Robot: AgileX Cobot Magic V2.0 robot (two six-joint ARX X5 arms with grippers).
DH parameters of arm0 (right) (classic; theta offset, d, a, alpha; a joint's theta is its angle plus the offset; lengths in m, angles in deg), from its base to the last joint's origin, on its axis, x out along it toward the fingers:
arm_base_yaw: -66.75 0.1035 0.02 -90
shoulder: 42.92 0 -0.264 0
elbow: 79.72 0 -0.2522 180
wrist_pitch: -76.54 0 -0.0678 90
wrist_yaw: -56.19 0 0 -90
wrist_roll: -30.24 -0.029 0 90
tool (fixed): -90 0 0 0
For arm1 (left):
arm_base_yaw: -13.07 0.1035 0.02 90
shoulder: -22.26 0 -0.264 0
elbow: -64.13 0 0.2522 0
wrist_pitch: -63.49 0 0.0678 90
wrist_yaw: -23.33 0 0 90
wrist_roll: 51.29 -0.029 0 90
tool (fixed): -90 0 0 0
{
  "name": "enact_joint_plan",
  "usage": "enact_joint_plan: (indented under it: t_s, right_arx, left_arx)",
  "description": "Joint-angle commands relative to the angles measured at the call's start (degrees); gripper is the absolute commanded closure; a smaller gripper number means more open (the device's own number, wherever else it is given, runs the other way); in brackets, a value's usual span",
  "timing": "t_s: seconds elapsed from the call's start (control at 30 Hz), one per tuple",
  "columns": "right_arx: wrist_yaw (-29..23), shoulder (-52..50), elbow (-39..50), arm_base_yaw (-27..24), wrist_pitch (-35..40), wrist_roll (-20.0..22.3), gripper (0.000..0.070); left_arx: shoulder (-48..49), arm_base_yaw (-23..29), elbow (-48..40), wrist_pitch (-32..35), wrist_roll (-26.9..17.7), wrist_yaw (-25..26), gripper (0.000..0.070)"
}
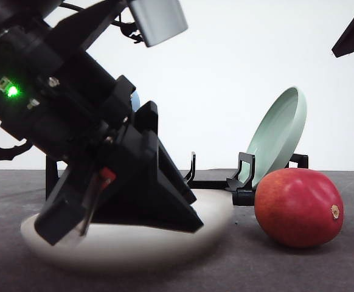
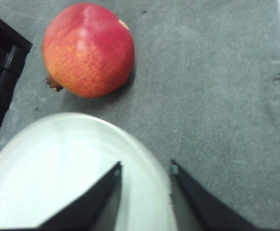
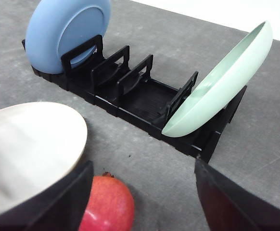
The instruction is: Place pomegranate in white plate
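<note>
The pomegranate (image 1: pixel 298 207) is red and round and lies on the grey table, just right of the white plate (image 1: pixel 216 210). The plate lies flat on the table. My left gripper (image 2: pixel 146 167) hangs open over the white plate's (image 2: pixel 48 163) rim, nothing between its fingers, with the pomegranate (image 2: pixel 88 50) a short way beyond it. My right gripper (image 3: pixel 144 166) is open wide above the table. The pomegranate (image 3: pixel 106 207) sits low beside one of its fingers, next to the white plate (image 3: pixel 29 144).
A black dish rack (image 3: pixel 140 101) stands behind the plate and fruit. A blue plate (image 3: pixel 65 33) stands at one end of it and a pale green plate (image 3: pixel 222 86) leans at the other. My left arm (image 1: pixel 73 121) bulks large over the white plate.
</note>
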Motion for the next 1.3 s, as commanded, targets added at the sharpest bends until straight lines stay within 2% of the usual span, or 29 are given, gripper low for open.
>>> enact_joint_plan:
  t_s: [0.0, 0.13, 0.2, 0.33, 0.43, 0.67, 0.8, 1.03, 1.07, 1.17, 1.27]
  right_arx:
    - [0.0, 0.2, -0.9, 0.4, 0.5, -0.6, 0.0274]
    - [0.0, 0.2, -0.9, 0.4, 0.5, -0.6, 0.0274]
    - [0.0, 0.2, -0.9, 0.4, 0.5, -0.6, 0.0274]
    - [0.0, 0.2, -0.9, 0.4, 0.5, -0.6, 0.0274]
    - [-0.1, 0.2, -0.9, 0.4, 0.5, -0.6, 0.0274]
    - [0.0, 0.2, -0.9, 0.4, 0.5, -0.6, 0.0273]
    - [0.0, 0.2, -0.9, 0.4, 0.5, -0.6, 0.0274]
    - [0.0, 0.2, -0.9, 0.4, 0.5, -0.7, 0.0274]
    - [0.0, 0.2, -0.9, 0.4, 0.5, -1.1, 0.0274]
    - [0.0, 0.2, -0.9, 0.4, 0.5, -3.2, 0.0274]
    - [0.0, 0.2, -0.9, 0.4, 0.4, -6.0, 0.0274]
  left_arx:
    - [-0.9, -0.7, 0.3, 0.6, 3.0, 0.0, 0.0455]
    - [-0.4, -0.7, 1.3, -0.6, 12.0, 0.0, 0.0452]
    - [0.4, -0.6, 2.6, -3.1, 16.8, 0.0, 0.0422]
    - [3.0, 0.6, 6.4, -12.9, 24.3, 0.3, 0.0413]
    - [5.3, 2.8, 9.4, -21.3, 27.4, 1.8, 0.0413]
    - [11.6, 11.8, 10.6, -32.2, 31.0, 7.4, 0.0410]
    - [15.1, 18.5, 10.6, -36.4, 31.1, 7.6, 0.0342]
    - [20.9, 30.8, 10.6, -42.1, 31.0, 7.9, 0.0333]
    - [21.8, 32.5, 10.6, -42.5, 31.0, 7.9, 0.0330]
    - [24.6, 37.0, 10.6, -42.5, 31.0, 7.9, 0.0257]
    - [27.7, 41.1, 10.6, -43.0, 30.9, 8.6, 0.0252]
